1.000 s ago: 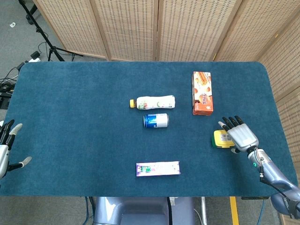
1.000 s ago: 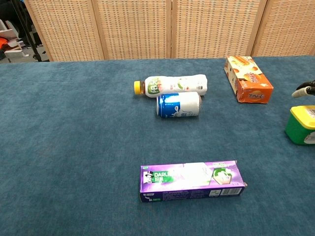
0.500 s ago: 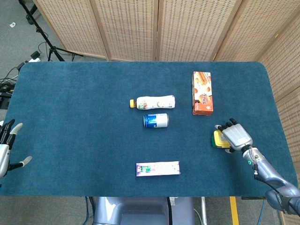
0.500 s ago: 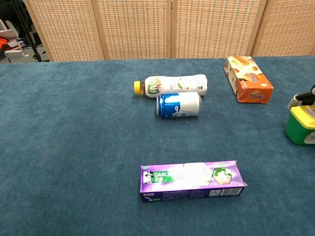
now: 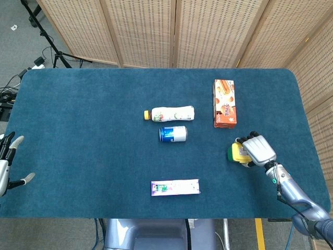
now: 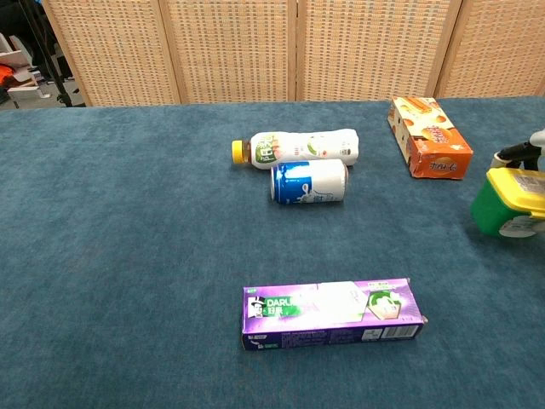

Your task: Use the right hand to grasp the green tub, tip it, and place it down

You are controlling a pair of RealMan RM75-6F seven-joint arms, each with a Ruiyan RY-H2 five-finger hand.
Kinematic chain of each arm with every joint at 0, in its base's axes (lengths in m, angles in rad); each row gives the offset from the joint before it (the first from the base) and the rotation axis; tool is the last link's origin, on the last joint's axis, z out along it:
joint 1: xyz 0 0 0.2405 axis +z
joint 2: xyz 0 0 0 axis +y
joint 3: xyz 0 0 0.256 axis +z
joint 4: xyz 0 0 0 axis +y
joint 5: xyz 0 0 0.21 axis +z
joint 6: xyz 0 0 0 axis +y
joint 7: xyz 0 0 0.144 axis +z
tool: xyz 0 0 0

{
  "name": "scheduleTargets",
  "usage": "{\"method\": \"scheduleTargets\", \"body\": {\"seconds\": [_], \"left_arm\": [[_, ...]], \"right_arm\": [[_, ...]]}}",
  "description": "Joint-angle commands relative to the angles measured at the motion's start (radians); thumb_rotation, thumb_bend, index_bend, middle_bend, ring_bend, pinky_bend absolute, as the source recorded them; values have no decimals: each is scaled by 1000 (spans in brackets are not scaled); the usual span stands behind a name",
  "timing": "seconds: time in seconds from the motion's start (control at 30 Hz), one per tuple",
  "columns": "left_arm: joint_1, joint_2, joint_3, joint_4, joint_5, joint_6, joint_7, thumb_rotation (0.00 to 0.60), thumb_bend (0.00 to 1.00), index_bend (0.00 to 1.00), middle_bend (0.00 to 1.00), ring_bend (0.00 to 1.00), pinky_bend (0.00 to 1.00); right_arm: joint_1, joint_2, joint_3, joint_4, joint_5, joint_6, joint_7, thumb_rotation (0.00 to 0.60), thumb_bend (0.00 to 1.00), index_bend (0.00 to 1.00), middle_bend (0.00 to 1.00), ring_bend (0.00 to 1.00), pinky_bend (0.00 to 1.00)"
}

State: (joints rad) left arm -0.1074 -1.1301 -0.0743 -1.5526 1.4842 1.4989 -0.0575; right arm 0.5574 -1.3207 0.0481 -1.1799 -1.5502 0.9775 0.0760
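The green tub (image 5: 234,153) with its yellow lid (image 6: 518,187) sits at the right side of the blue table, tilted a little toward the left. My right hand (image 5: 258,149) lies over it from the right and grips it. In the chest view, fingertips (image 6: 514,154) curl over its far side and one finger (image 6: 518,228) reaches under its near edge. The rest of that hand is cut off by the chest view's right edge. My left hand (image 5: 6,165) hovers open at the table's near left edge, far from the tub.
An orange carton (image 5: 224,102) lies beyond the tub. A white bottle (image 5: 170,113) and a blue can (image 5: 173,134) lie on their sides mid-table. A purple box (image 5: 175,187) lies near the front edge. Woven screens stand behind the table.
My right hand has closed in over the tub from the right. The tub has shifted left and tipped slightly. The left hand has stayed put.
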Motion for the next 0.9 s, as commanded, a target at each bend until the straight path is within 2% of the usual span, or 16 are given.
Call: {"method": "scheduleTargets", "body": {"seconds": [0.03, 0.1, 0.2, 0.33, 0.43, 0.77, 0.9], "left_arm": [[0, 0, 2, -1, 4, 0, -1, 600, 0, 0, 0, 0, 0], [0, 0, 4, -1, 7, 1, 0, 600, 0, 0, 0, 0, 0], [1, 0, 6, -2, 11, 4, -1, 600, 0, 0, 0, 0, 0], [2, -1, 8, -2, 15, 7, 0, 600, 0, 0, 0, 0, 0], [2, -3, 9, -1, 16, 5, 3, 600, 0, 0, 0, 0, 0], [-4, -12, 12, 3, 14, -8, 17, 600, 0, 0, 0, 0, 0], [-5, -15, 14, 2, 15, -11, 25, 600, 0, 0, 0, 0, 0]], "right_arm": [[-29, -8, -6, -13, -48, 121, 286, 600, 592, 526, 600, 497, 236], [-40, -28, -8, 7, -55, 158, 401, 600, 630, 538, 606, 487, 234], [-53, -60, -6, 30, -41, 178, 526, 600, 693, 556, 615, 413, 193], [-61, -116, -12, 100, -34, 185, 645, 600, 770, 556, 616, 356, 174], [-70, -169, -12, 163, -32, 207, 713, 600, 775, 557, 616, 355, 174], [-69, -293, -17, 328, -39, 230, 753, 600, 775, 568, 616, 346, 174], [-67, -330, -21, 398, -39, 227, 761, 600, 750, 574, 614, 293, 166]]}}
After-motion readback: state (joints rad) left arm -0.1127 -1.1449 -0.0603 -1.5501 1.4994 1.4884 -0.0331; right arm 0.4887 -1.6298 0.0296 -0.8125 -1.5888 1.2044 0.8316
